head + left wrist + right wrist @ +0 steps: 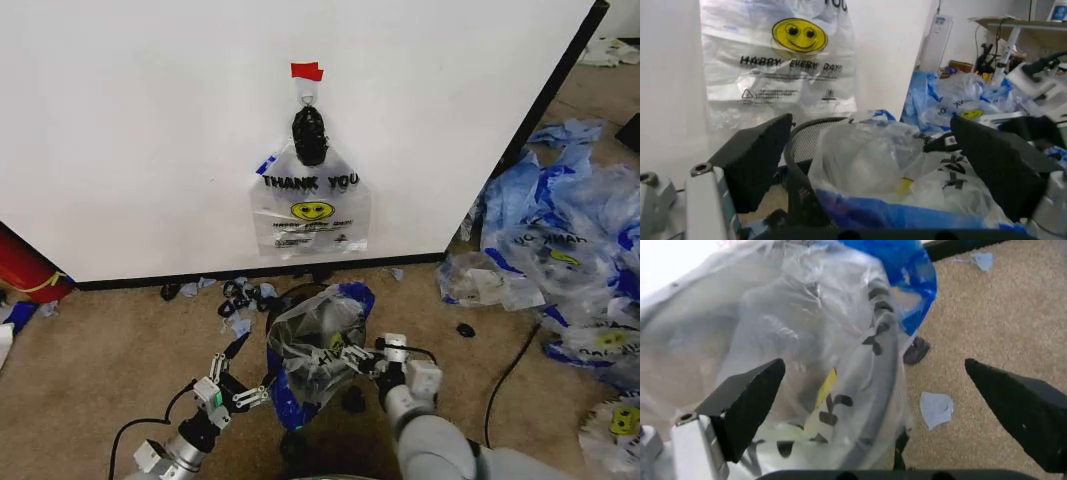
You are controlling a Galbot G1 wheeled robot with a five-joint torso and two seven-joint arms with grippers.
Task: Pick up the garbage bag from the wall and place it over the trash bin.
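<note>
A see-through garbage bag (312, 352) with blue handles lies draped over the black mesh trash bin (802, 150) on the carpet in front of me. My left gripper (236, 386) is open beside the bin's left side, its fingers (757, 159) spread short of the rim. My right gripper (362, 356) is open against the bag's right side, with nothing between its fingers (751, 399). Another "THANK YOU" bag (311, 205) with a yellow smiley hangs from a hook under red tape (307, 71) on the white wall (150, 130).
A heap of similar plastic bags (570, 250) covers the floor at the right. Blue scraps and black lumps (236, 300) lie along the wall's base. A red object (25, 270) sits at the far left. A black cable (510, 370) runs across the carpet on the right.
</note>
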